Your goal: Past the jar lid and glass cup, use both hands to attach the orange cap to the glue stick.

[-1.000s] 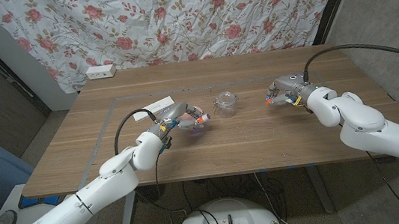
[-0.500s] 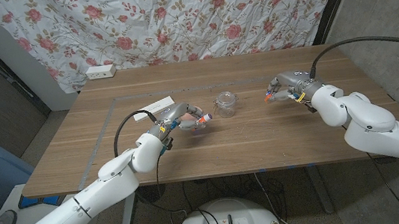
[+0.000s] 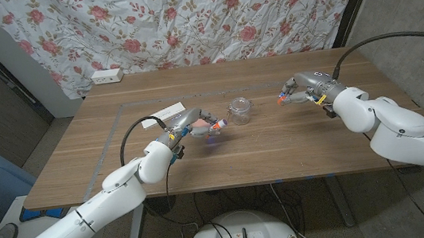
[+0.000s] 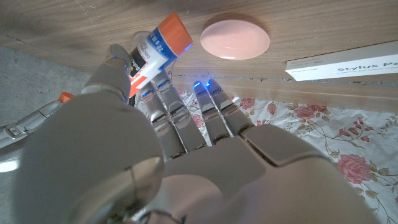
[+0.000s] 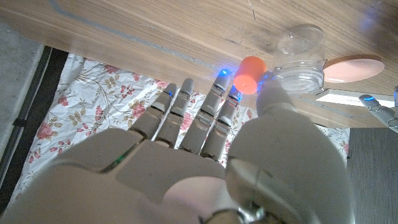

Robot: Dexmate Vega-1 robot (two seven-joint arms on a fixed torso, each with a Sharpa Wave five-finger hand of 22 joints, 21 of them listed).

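My left hand (image 3: 190, 125) grips the glue stick (image 3: 215, 125) just above the table, left of the glass cup (image 3: 239, 110). In the left wrist view the white, blue and orange glue stick (image 4: 155, 48) sticks out past my fingers, near the pink jar lid (image 4: 235, 38) on the wood. My right hand (image 3: 305, 91) pinches the small orange cap (image 3: 281, 101) to the right of the cup, a short way off the table. The right wrist view has the orange cap (image 5: 250, 74) at my fingertips, with the glass cup (image 5: 301, 52) and the pink lid (image 5: 354, 68) beyond it.
A white box (image 3: 165, 113) lies behind my left hand; its label shows in the left wrist view (image 4: 342, 62). A white power strip (image 3: 107, 76) sits at the table's far left edge. A flowered curtain (image 3: 200, 16) hangs behind the table.
My right hand has lifted and moved a little toward the far left with the cap. My left hand has shifted slightly right with the glue stick.
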